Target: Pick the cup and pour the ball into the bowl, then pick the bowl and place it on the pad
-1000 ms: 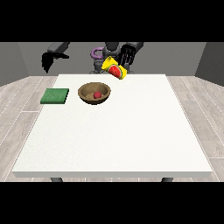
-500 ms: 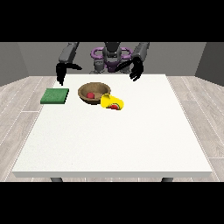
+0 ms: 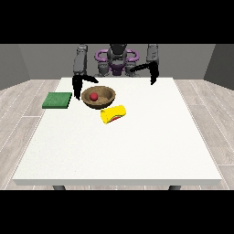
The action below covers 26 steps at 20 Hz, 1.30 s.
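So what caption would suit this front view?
Red ball sits in the wooden bowl, yellow cup lies tipped beside it, green pad waits.

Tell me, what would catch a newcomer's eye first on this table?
Probably the yellow cup, lying on its side near the middle of the white table, just in front of the brown bowl. Next the red ball sitting inside that bowl, with a black hand hanging right beside the bowl at the view's left. A green pad lies flat further left, apart from the bowl.
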Each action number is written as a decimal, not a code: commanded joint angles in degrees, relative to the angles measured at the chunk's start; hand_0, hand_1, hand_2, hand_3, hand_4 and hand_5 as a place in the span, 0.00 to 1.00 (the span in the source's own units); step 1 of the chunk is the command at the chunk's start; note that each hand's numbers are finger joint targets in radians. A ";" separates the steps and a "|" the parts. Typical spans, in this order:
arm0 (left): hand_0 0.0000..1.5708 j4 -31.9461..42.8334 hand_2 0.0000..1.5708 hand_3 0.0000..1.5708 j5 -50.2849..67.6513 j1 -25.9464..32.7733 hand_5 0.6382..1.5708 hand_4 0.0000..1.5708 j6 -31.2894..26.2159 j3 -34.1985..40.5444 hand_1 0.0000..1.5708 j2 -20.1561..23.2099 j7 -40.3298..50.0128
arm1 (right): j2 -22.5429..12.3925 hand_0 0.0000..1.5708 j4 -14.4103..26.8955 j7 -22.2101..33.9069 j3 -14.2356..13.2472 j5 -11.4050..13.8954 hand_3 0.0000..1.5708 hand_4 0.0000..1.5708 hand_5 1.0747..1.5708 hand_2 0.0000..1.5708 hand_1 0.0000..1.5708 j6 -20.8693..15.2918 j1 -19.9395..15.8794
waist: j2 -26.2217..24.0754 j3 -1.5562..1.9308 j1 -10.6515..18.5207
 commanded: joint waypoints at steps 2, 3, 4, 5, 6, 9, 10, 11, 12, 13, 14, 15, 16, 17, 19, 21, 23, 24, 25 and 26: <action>0.00 -4.58 0.00 0.00 1.74 2.49 0.99 0.00 -4.68 1.78 0.00 3.59 3.30 | -0.21 0.00 7.48 -3.97 -0.27 0.11 0.00 0.17 0.99 0.00 0.00 -0.78 -0.48 | -2.66 0.11 0.60; 0.00 -2.98 0.00 0.00 2.41 2.48 0.99 0.00 -3.42 3.01 0.00 1.94 -1.64 | -2.10 0.00 9.02 -3.90 -1.07 -1.17 0.00 0.16 0.99 0.00 0.00 0.54 -3.80 | 0.23 0.10 -0.67; 0.00 -4.90 0.00 0.00 2.53 1.29 0.99 0.00 -5.12 2.54 0.00 2.91 1.96 | -1.26 0.00 11.01 -7.03 -0.85 0.39 0.00 0.16 0.99 0.00 0.00 -1.65 -3.46 | 0.55 0.11 0.55; 0.00 -5.28 0.00 0.00 3.84 1.00 0.99 0.00 -7.66 3.93 0.00 5.35 0.90 | -0.80 0.00 11.32 -6.70 -0.65 -0.14 0.00 0.14 0.99 0.00 0.00 -0.55 -3.02 | 0.81 0.11 0.92; 0.00 -7.74 0.00 0.00 2.62 2.26 0.99 0.00 -6.94 2.17 0.00 4.17 3.00 | -3.82 0.00 14.28 -7.38 -2.49 -0.75 0.00 0.12 0.98 0.00 0.00 -0.22 -4.76 | 0.68 0.12 1.92; 0.00 -5.66 0.00 0.00 5.07 2.20 0.99 0.00 -9.45 5.56 0.00 6.23 -0.62 | -0.31 0.00 14.94 -9.13 -0.61 -0.38 0.00 0.10 0.98 0.00 0.00 -1.51 -5.24 | 1.93 0.11 0.73; 0.00 -8.36 0.00 0.00 3.19 4.13 0.99 0.00 -6.95 3.35 0.00 3.95 1.14 | -3.31 0.00 18.01 -12.67 -2.38 -1.52 0.00 0.07 0.99 0.00 0.00 2.31 -3.20 | 2.09 0.13 0.77; 0.00 -7.42 0.00 0.00 3.04 3.54 0.99 0.00 -7.60 4.39 0.00 4.92 1.50 | -1.99 0.00 18.84 -11.75 -0.85 -1.02 0.00 0.06 0.99 0.00 0.00 1.32 -5.09 | 1.10 0.11 -0.35; 0.00 -7.59 0.00 0.00 2.33 5.77 0.99 0.00 -7.09 3.20 0.00 3.78 -3.88 | -3.00 0.00 19.27 -12.93 -1.67 -1.42 0.00 0.06 0.99 0.00 0.00 2.07 -5.40 | 3.02 0.11 0.51; 0.00 -7.95 0.00 0.00 2.96 1.21 0.99 0.00 -6.27 5.17 0.00 4.46 1.02 | -1.25 0.00 20.34 -14.89 -1.16 -0.85 0.00 0.09 0.99 0.00 0.00 0.40 -6.66 | 4.10 0.12 0.19; 0.00 -6.85 0.00 0.00 1.90 2.09 0.99 0.00 -6.05 4.70 0.00 4.54 -2.78 | -0.45 0.00 19.83 -13.77 -0.60 -0.34 0.00 0.08 0.98 0.00 0.00 -1.36 -8.77 | 5.28 0.11 0.91; 0.00 -8.13 0.00 0.00 4.27 -0.67 0.99 0.00 -9.05 6.27 0.00 6.42 1.08 | -2.69 0.00 20.76 -14.35 -1.92 -1.37 0.00 0.04 0.98 0.00 0.00 -0.08 -10.46 | 5.85 0.12 1.03; 0.00 -4.91 0.00 0.00 4.18 4.12 0.99 0.00 -9.02 6.89 0.00 6.44 -2.21 | 2.65 0.00 19.69 -11.71 0.89 -0.06 0.00 0.09 0.99 0.00 0.00 -3.61 -6.63 | 0.92 0.09 -0.87; 0.00 -9.00 0.00 0.00 3.74 4.46 0.99 0.00 -8.68 4.66 0.00 4.97 0.06 | -1.16 0.00 22.82 -9.57 -2.74 -3.33 0.00 0.25 1.00 0.00 0.00 0.22 -7.25 | 2.25 0.12 1.22; 0.00 -10.91 0.00 0.00 3.91 2.65 1.00 0.00 -9.18 4.43 0.00 5.58 -1.05 | -1.55 0.50 25.04 -9.22 -5.36 -3.24 0.00 0.28 0.92 0.25 0.50 -5.86 -4.23 | 6.96 0.16 3.28; 0.00 -10.54 0.00 0.00 3.23 2.28 1.00 0.22 -8.95 4.01 0.00 5.56 -1.41 | -2.61 1.00 25.42 -8.44 -1.96 2.35 0.30 0.50 0.84 1.00 1.00 -12.04 -2.29 | 7.04 0.04 4.06; 0.00 -11.73 0.00 0.00 3.75 1.55 0.99 0.33 -9.78 2.64 0.00 4.40 1.09 | -4.48 1.00 26.28 -7.54 1.42 8.24 0.96 0.57 0.91 1.00 1.00 -18.17 -0.43 | 5.49 -0.07 6.51; 0.00 -10.42 0.00 0.00 3.96 1.28 0.98 0.36 -10.33 3.42 0.00 5.18 -1.49 | -4.57 1.00 25.40 -7.44 2.18 9.82 1.00 0.59 0.93 1.00 1.00 -21.45 -1.14 | 7.53 -0.22 6.53; 0.00 -11.46 0.00 0.00 3.76 0.42 0.97 0.38 -9.81 2.77 0.00 4.42 1.14 | -7.02 1.00 25.57 -6.50 2.13 10.98 0.96 0.60 0.96 1.00 1.00 -23.05 -1.49 | 6.31 -0.10 7.01; 0.00 -11.37 0.00 0.00 3.68 0.63 0.96 0.42 -11.17 1.91 0.00 4.70 -0.18 | -5.60 1.00 25.33 -4.86 2.87 12.22 0.99 0.60 0.97 1.00 1.00 -26.88 -2.74 | 6.09 -0.17 8.98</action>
